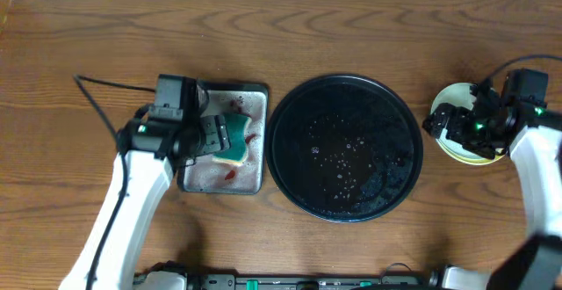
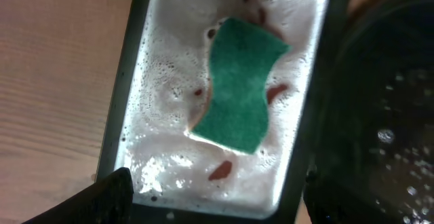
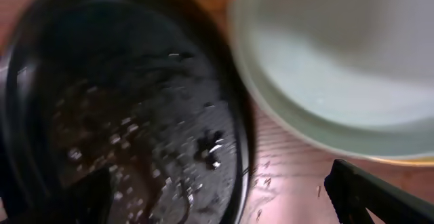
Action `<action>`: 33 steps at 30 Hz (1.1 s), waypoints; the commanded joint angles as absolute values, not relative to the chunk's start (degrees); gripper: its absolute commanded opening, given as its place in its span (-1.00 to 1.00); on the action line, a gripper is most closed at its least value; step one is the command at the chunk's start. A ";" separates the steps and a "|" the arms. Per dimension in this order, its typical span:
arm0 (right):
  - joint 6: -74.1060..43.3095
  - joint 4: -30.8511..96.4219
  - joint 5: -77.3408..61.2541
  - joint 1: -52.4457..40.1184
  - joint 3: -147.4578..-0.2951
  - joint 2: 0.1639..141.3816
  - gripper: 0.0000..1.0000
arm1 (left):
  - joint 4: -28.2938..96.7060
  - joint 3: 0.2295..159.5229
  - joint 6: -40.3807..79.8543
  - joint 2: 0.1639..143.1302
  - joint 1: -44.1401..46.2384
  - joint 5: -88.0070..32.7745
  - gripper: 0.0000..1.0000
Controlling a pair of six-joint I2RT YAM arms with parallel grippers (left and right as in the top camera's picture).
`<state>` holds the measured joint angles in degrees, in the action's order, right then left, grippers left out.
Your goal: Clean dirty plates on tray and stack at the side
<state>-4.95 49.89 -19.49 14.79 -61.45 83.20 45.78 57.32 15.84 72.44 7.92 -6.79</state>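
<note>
Both released, L jaws over sponge (image 2: 237, 88) (in grey tray (image 2: 126, 95)), R jaws by plates (image 3: 325, 61), black tray (image 1: 347, 114) wet.

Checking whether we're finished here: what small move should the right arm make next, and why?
Probably lift the right gripper straight up off the plates. The black tray holds only water drops, the plates sit stacked beside it, and the fingers look open, gripping nothing. The sponge lies in the soapy grey tray.
</note>
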 commanded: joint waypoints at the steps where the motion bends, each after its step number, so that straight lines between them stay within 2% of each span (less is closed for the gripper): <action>1: -1.93 52.38 -17.34 12.64 -62.08 74.11 0.99 | 45.30 52.01 13.76 64.01 7.73 -8.36 0.62; 6: 3.60 53.78 -17.37 9.63 -60.14 61.58 0.98 | 43.44 42.85 13.91 45.50 7.73 -7.90 0.64; 14: 1.76 56.14 -16.64 7.35 -58.00 49.30 0.98 | 44.77 40.18 14.41 26.24 7.73 -7.92 0.64; 29: 1.78 57.71 -16.53 7.40 -58.00 48.23 0.99 | 44.97 40.18 14.39 23.20 7.73 -7.94 0.66; 33: 3.51 61.25 -11.79 7.40 -58.00 48.23 0.98 | 44.95 40.18 14.41 23.20 7.73 -7.92 0.66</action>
<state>1.98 59.68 -15.35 7.77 -58.41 48.29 44.86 40.73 14.79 23.40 7.92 -7.57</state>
